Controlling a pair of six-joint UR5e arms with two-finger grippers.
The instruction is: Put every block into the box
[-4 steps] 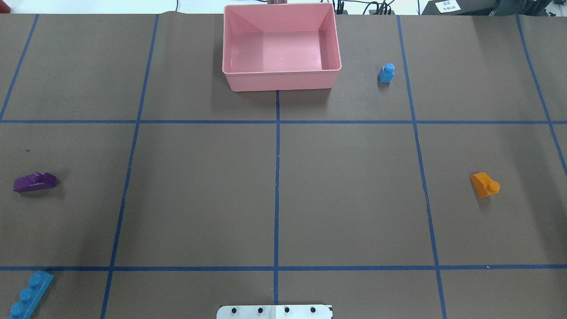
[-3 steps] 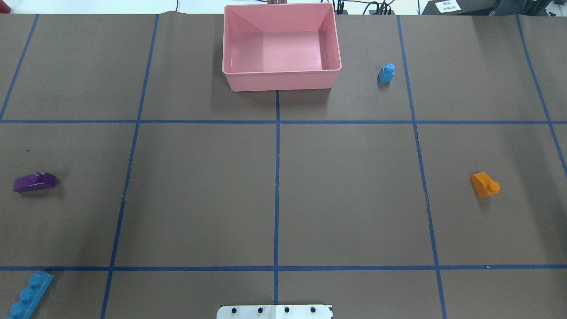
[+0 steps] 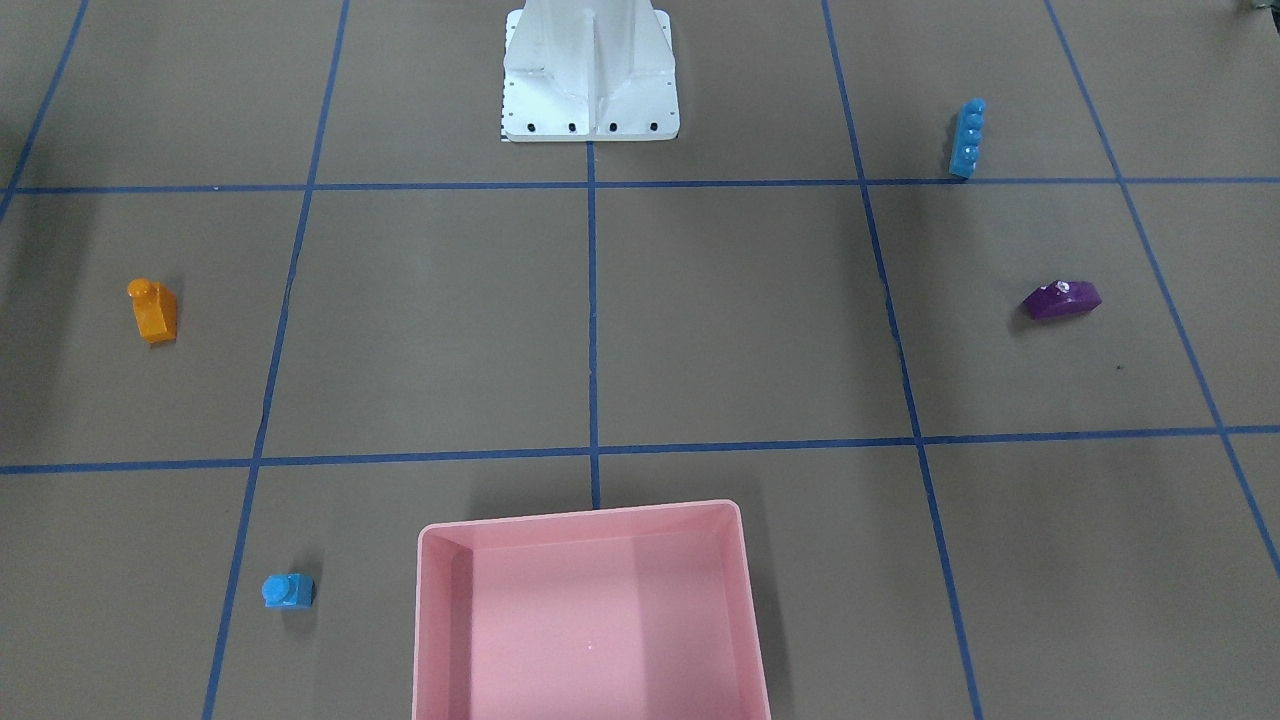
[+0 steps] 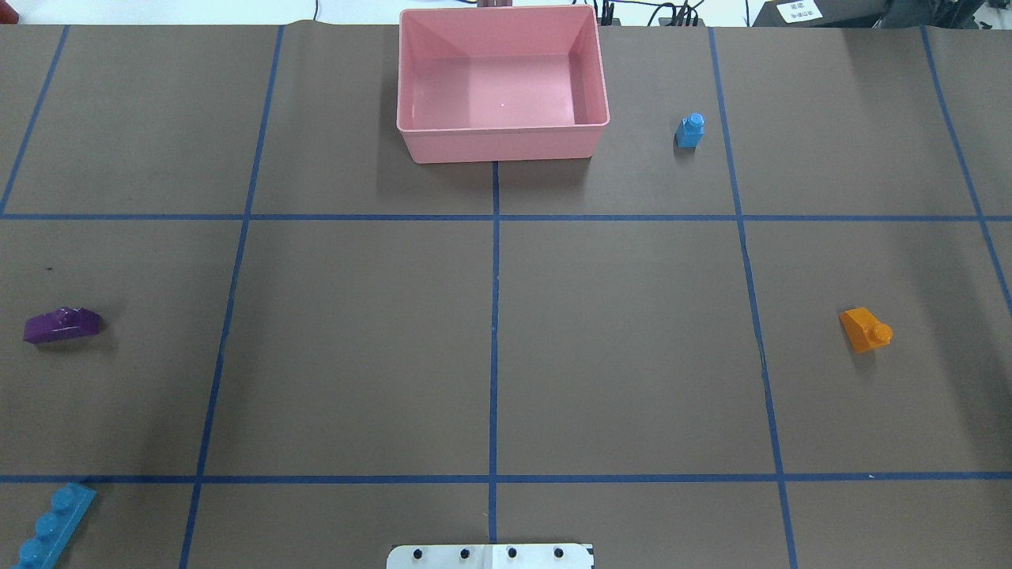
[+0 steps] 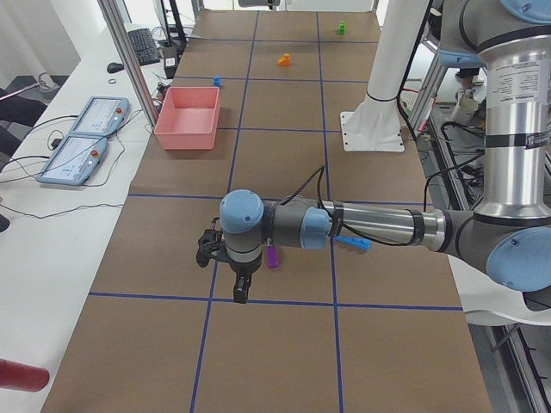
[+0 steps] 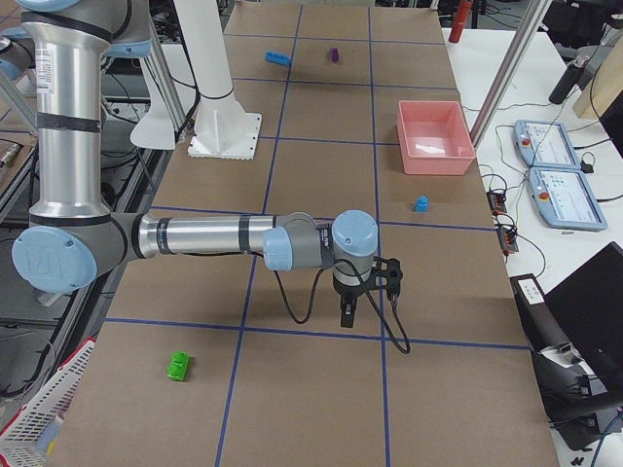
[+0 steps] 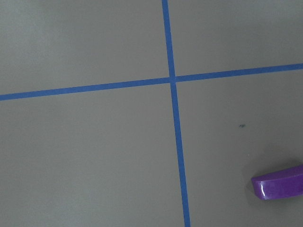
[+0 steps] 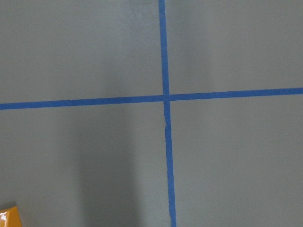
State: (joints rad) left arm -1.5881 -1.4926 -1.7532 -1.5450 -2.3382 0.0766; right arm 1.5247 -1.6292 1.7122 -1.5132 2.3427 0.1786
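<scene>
box (image 4: 498,146) is glossy pink plastic (rounded corners), open side up.

Brown tabletop (image 4: 356,348), blue tape grid (image 4: 494,348)

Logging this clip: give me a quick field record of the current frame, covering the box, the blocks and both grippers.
box: pink box, empty
blocks in box: none
blocks on table: orange wedge, small blue block, long blue block, purple wedge, green block
closest to box: small blue block
left gripper: over table near purple wedge; open or shut unclear
right gripper: over table; open or shut unclear
</scene>
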